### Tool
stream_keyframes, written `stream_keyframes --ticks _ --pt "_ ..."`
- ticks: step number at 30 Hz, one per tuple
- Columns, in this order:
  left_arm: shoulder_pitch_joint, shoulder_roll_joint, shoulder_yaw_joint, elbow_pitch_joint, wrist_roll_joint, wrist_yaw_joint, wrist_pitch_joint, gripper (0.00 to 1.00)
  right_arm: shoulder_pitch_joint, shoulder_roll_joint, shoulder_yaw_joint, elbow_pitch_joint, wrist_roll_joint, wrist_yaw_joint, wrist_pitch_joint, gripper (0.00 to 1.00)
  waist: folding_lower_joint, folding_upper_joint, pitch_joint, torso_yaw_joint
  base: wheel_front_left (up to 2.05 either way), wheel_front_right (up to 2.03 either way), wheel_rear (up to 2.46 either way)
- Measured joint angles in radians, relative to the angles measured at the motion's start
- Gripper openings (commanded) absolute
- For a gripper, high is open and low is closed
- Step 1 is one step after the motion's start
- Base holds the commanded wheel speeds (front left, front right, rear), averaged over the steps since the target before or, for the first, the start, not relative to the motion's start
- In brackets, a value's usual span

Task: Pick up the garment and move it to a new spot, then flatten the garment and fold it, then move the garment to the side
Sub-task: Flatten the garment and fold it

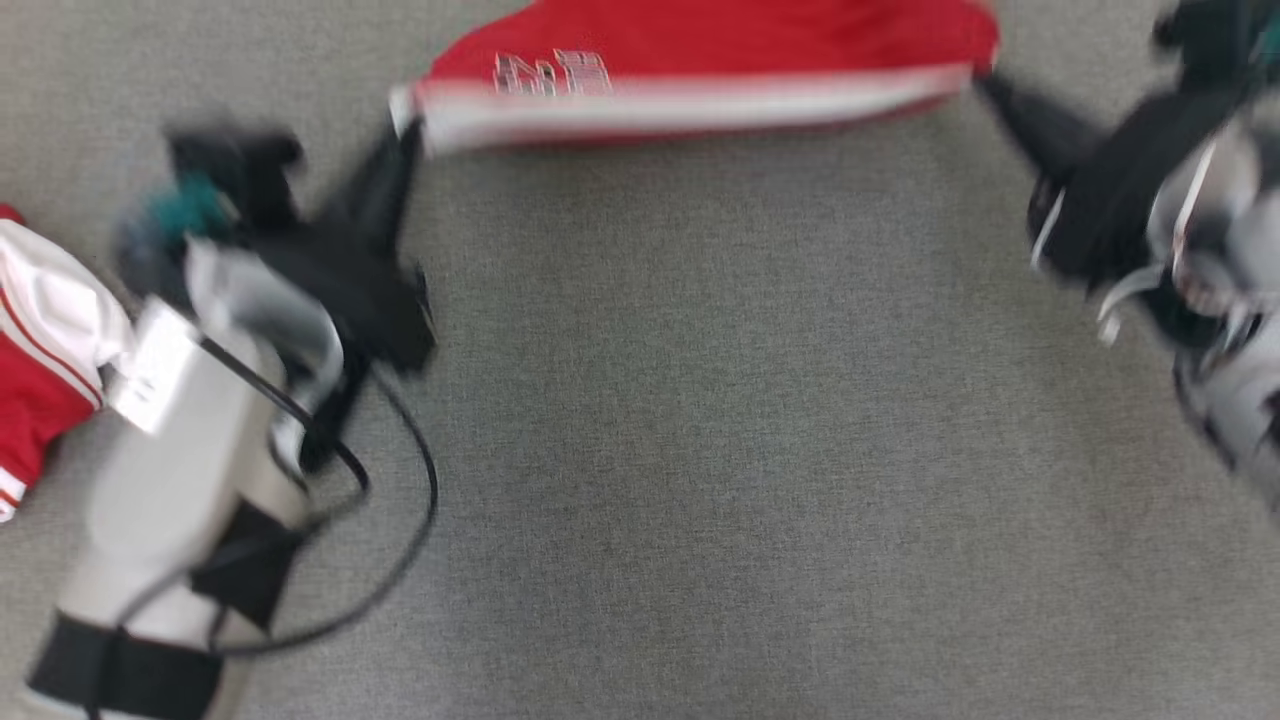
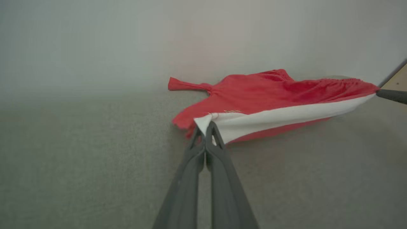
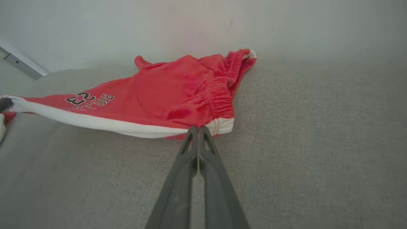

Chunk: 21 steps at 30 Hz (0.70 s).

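The left gripper [image 2: 206,127] has its two dark fingers pressed together on the white corner of the garment [image 2: 270,92], a pair of red shorts with a white side stripe. The right gripper [image 3: 197,128] is pinched just as tightly on the other end of that stripe, right below the elastic waistband. In the head view, which is blurred, the left gripper sits at about 10 o'clock and the right at about 2 o'clock, with the shorts stretched between them at 12 o'clock along the top edge. Both wrist views show the white stripe pulled into a taut line with a shadow beneath it, so that edge looks lifted off the grey cloth surface [image 1: 750,450]. The red body, printed with a number, sags back and seems to touch the surface behind. A second red-and-white garment [image 1: 40,350] lies bunched at 9 o'clock, partly behind the left forearm and well apart from the held shorts. By my reading the pick-up is done and the work is somewhere in the carry or the stretch-out. The shorts are neither laid down nor smoothed, no fold is visible, and the final move to the side is yet to come, so most of the task remains.
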Motion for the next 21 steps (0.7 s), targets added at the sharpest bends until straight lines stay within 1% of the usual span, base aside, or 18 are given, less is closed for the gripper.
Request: stream_keyframes --ticks 4,8,14,21 --pt "0.102 -0.002 -0.039 0.038 0.002 -0.008 -0.027 0.0 0.125 -0.007 0.027 -0.004 0.013 0.0 -0.044 0.0 -0.0001 0.0 -0.034 -0.001 0.0 0.0 0.0" --pt "0.196 0.007 -0.089 0.035 0.022 -0.009 -0.048 0.0 0.231 -0.028 0.064 -0.05 0.012 0.0 -0.074 0.0 -0.0003 -0.0002 -0.084 -0.008 0.0 0.0 0.0" --pt "0.309 0.029 -0.117 0.019 0.034 -0.009 -0.084 0.0 0.353 -0.06 0.108 -0.096 -0.019 0.0 -0.124 0.0 -0.0004 -0.0003 -0.166 -0.017 0.0 0.0 0.0" --pt "0.457 0.042 -0.141 -0.012 0.034 -0.002 -0.11 0.0 0.54 -0.082 0.109 -0.138 0.007 0.0 -0.178 0.0 -0.0005 -0.0004 -0.268 -0.021 0.0 0.0 0.0"
